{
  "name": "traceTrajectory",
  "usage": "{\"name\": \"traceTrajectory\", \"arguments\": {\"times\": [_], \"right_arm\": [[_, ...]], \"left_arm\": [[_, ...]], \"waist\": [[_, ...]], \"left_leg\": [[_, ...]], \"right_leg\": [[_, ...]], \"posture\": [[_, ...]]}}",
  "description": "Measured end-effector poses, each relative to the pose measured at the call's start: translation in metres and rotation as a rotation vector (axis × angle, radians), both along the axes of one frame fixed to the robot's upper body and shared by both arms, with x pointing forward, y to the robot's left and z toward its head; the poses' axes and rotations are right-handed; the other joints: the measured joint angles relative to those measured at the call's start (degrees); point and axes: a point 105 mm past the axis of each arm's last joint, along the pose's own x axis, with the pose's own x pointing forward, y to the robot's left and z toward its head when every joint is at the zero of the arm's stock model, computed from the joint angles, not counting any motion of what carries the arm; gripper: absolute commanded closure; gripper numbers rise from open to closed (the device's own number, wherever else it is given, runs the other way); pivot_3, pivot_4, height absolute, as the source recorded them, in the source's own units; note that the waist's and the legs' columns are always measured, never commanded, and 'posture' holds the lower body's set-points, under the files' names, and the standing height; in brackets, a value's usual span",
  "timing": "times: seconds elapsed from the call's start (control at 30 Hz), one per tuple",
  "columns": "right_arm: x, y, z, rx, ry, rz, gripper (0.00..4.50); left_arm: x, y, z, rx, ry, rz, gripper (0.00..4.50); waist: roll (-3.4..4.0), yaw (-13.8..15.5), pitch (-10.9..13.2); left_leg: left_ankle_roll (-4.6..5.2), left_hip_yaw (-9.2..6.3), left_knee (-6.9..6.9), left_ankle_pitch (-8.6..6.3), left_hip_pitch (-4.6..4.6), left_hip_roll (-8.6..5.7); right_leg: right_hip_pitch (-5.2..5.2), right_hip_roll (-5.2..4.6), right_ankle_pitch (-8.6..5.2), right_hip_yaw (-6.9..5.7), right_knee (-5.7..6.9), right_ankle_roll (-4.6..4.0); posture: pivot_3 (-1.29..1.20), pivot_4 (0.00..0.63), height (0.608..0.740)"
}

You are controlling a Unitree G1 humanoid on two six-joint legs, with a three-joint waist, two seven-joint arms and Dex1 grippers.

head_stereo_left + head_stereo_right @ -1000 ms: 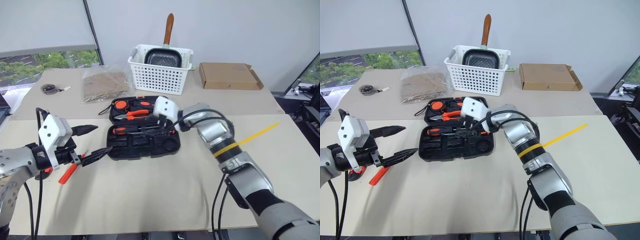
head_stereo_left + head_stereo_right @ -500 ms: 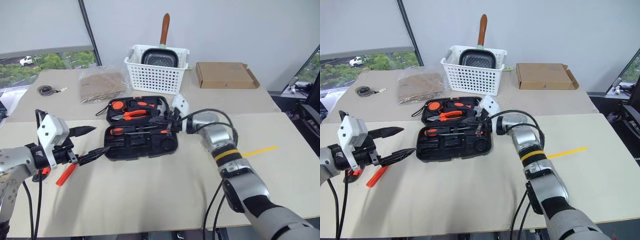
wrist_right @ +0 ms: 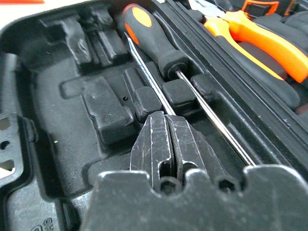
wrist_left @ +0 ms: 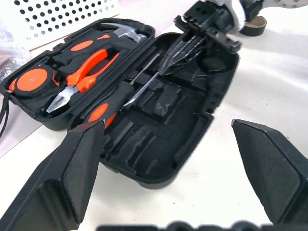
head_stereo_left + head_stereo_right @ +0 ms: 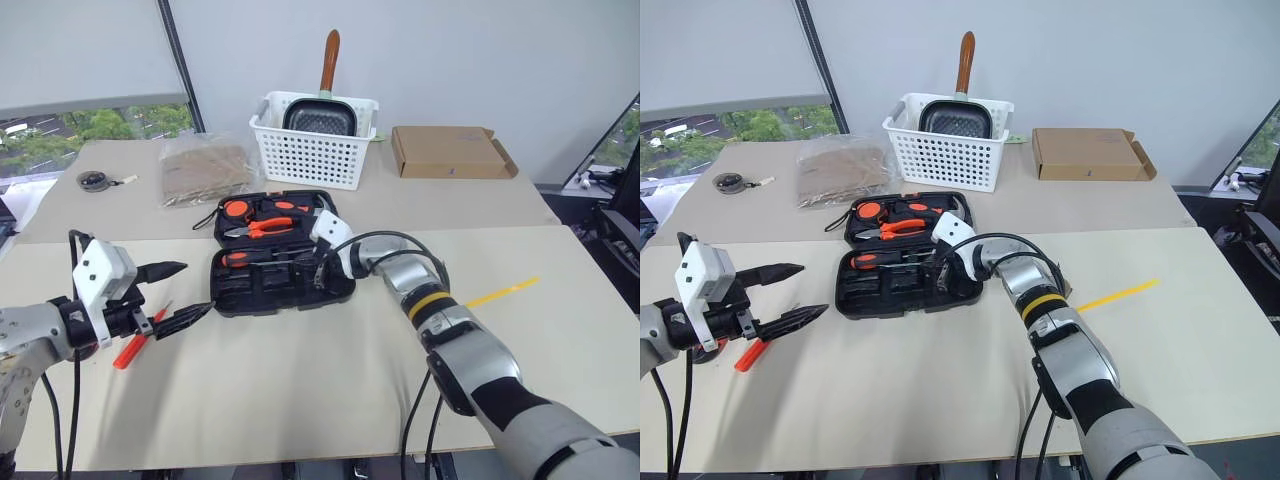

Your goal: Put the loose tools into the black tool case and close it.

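Observation:
The black tool case (image 5: 232,293) lies open at the table's middle. Pliers (image 5: 262,228) and a tape measure (image 5: 238,210) fill its far half. An orange-and-black screwdriver (image 3: 149,33) rests in the near half, and a second thin metal shaft (image 3: 144,74) runs beside it. My right gripper (image 5: 319,271) is shut and low inside the near half, its tips (image 3: 166,120) over that thin shaft; whether it pinches the shaft I cannot tell. My left gripper (image 5: 192,292) hangs open left of the case. An orange tool (image 5: 133,347) lies on the table beneath it. A small greyish ring (image 5: 96,180) sits far back left.
Behind the case stands a white slotted basket (image 5: 315,150) with a wooden-handled pan. A flat cardboard box (image 5: 450,150) lies to its right and a clear bag (image 5: 205,168) of brown material to its left. A yellow strip (image 5: 500,293) marks the table on the right.
My right gripper went from open to shut and sank into the case's near half. The left gripper has stayed open and nearly still.

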Motion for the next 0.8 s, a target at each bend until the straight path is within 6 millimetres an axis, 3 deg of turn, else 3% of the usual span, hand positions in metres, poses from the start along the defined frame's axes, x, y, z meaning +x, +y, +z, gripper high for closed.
{"name": "traceTrajectory", "arguments": {"times": [0.2, 0.37, 0.47, 0.6, 0.8], "right_arm": [[-0.010, 0.011, 0.017, 0.145, 0.027, 0.098, 4.47], [-0.002, 0.009, 0.037, 0.233, -0.021, 0.067, 4.47], [0.004, 0.004, 0.032, 0.191, -0.029, 0.022, 4.47], [0.008, -0.005, 0.007, 0.083, 0.010, -0.041, 4.47], [0.009, -0.005, 0.000, 0.002, 0.013, -0.051, 4.47]], "left_arm": [[-0.004, 0.002, 0.003, -0.002, -0.013, 0.017, 0.00], [-0.005, 0.003, 0.003, 0.000, -0.013, 0.023, 0.00], [-0.004, 0.003, 0.003, 0.000, -0.014, 0.024, 0.00], [-0.004, 0.003, 0.003, 0.000, -0.014, 0.024, 0.00], [-0.004, 0.004, 0.003, 0.000, -0.015, 0.025, 0.00]], "waist": [[-0.03, 0.21, 0.03], [-0.03, 0.17, 0.03], [-0.03, 0.18, 0.03], [-0.03, 0.14, 0.03], [-0.04, 0.17, 0.02]], "left_leg": [[-0.12, -0.06, 0.00, 0.07, -0.02, 0.16], [-0.15, -0.04, -0.04, 0.11, -0.04, 0.31], [-0.10, -0.03, -0.06, 0.14, -0.05, 0.33], [-0.01, 0.00, -0.07, 0.15, -0.11, 0.33], [-0.03, -0.01, -0.06, 0.11, -0.05, 0.33]], "right_leg": [[-0.02, 0.10, 0.12, -0.15, 0.08, -0.16], [-0.06, 0.23, 0.12, -0.17, 0.06, -0.17], [-0.07, 0.25, 0.11, -0.18, 0.04, -0.19], [-0.10, 0.25, 0.11, -0.15, -0.03, -0.21], [-0.06, 0.24, 0.10, -0.15, -0.01, -0.21]], "posture": [[0.00, 0.150, 0.700], [0.00, 0.150, 0.700], [0.00, 0.150, 0.700], [0.00, 0.150, 0.700], [0.00, 0.150, 0.700]]}}
